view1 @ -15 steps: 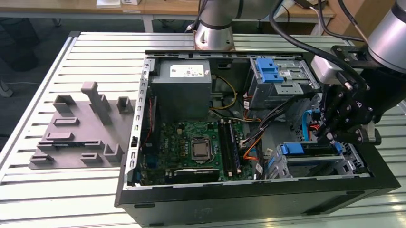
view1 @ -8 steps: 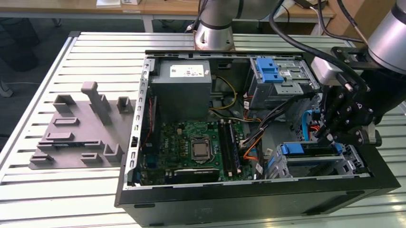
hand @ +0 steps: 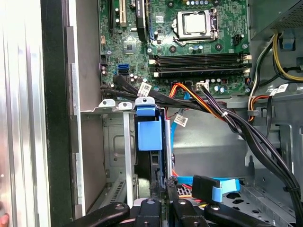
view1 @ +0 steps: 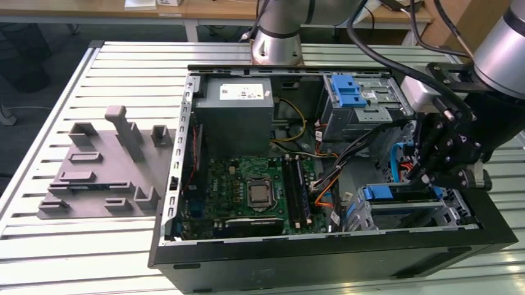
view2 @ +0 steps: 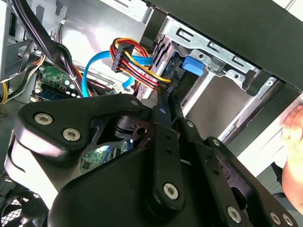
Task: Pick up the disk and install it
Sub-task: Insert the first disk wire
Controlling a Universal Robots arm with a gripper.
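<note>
– Disk first: where does it lie?
– It stands on edge in the drive cage at the corner of the open computer case, on the exterior view's right. Its blue carrier frame sits between the cage's metal rails, just beside the motherboard.
– And the gripper?
– It hangs directly over the end of the disk that lies towards the exterior view's right, with its tips down at the carrier's upper edge.
– How far apart are the fingers?
– Hardly at all. In the first wrist view they are drawn in to a narrow slot, and the thin dark edge of the disk runs from its blue tab straight into that slot, but they are not clamped on that edge.
– Does the other wrist camera agree?
– Yes. In the second wrist view the gripper shows two slim bars lying close side by side. They point at the blue carrier in the cage, beside a bundle of coloured cables.
</note>
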